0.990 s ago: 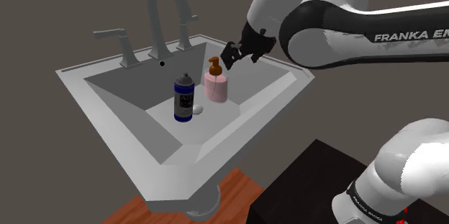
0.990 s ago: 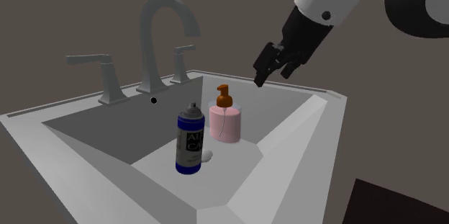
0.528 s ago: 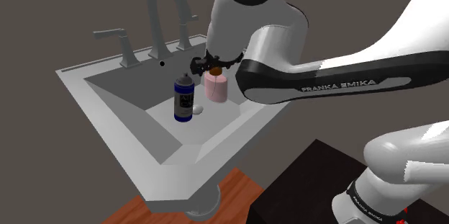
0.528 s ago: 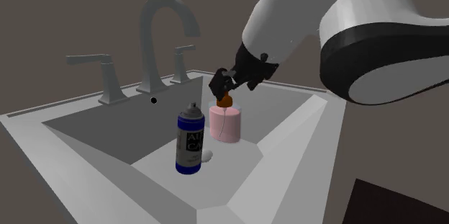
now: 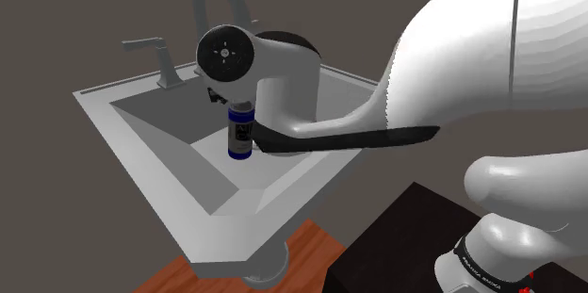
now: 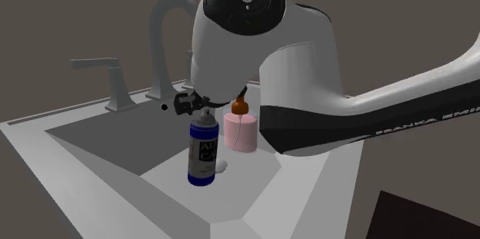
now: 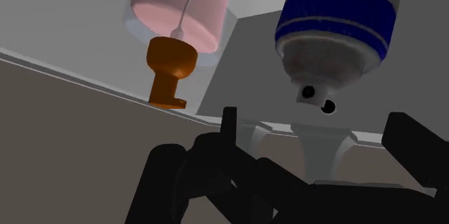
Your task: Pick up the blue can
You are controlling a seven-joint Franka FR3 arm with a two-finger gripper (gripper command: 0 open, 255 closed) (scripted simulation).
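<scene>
The blue can (image 6: 202,156) with a grey cap stands upright in the basin of the grey sink (image 6: 31,131), beside a pink soap dispenser (image 6: 241,133) with an orange pump. My gripper (image 6: 191,104) hovers just beside the can's cap, and the white arm covers most of it. In the wrist view the fingers (image 7: 164,179) stand wide apart with nothing between them; the can's cap (image 7: 325,71) lies ahead of the gripper (image 7: 288,163), closer to one finger. In the shoulder view the can (image 5: 241,137) shows below the wrist, with the gripper (image 5: 215,96) at its top.
A tall curved faucet (image 6: 165,41) with two lever handles (image 6: 108,76) stands on the sink's back rim. A small white object (image 6: 222,167) lies at the can's foot. The sloped basin walls (image 5: 151,136) close in around the can. My black stand (image 5: 396,244) sits at lower right.
The arm has swung from the sink's right rim across the soap dispenser to the blue can, lowering toward its cap. Can and dispenser have not moved.
</scene>
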